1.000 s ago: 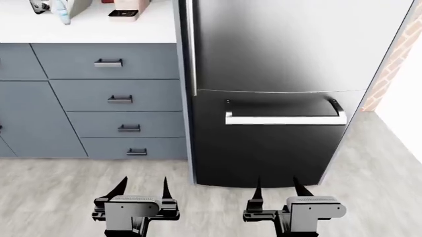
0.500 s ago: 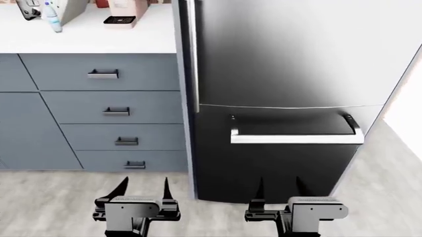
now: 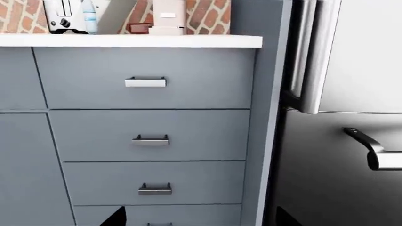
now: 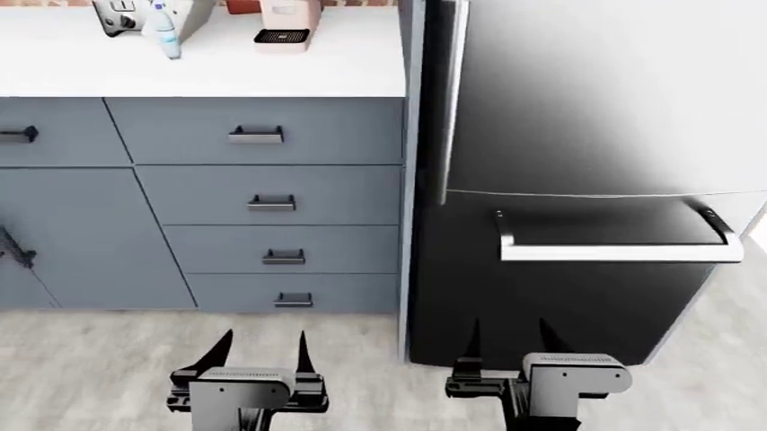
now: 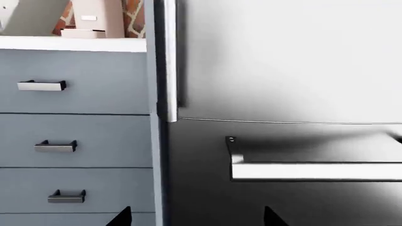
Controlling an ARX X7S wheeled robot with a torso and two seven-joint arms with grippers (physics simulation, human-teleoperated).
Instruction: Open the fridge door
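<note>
Two grippers are seen low in the head view, both with jaws spread apart and nothing held between them: the left gripper (image 4: 264, 346) at about 7 o'clock and the right gripper (image 4: 508, 339) at about 5 o'clock. Both are held above the pale wood floor (image 4: 108, 359), well apart from the appliances.

Beyond the right gripper, at 12 to 3 o'clock, the fridge door (image 4: 599, 90) is found shut, its long vertical handle (image 4: 454, 99) running along its left edge. Below it, the lower black front (image 4: 563, 296) is crossed by a horizontal silver bar (image 4: 617, 254).

At 9 to 11 o'clock, grey-blue drawers (image 4: 269, 193) are stacked just beside the fridge, under a white counter (image 4: 240, 67). On the counter, a toaster (image 3: 65, 16), a bottle (image 4: 163, 31) and a pale pink machine (image 4: 287, 20) are set against a brick wall (image 3: 19, 16).
</note>
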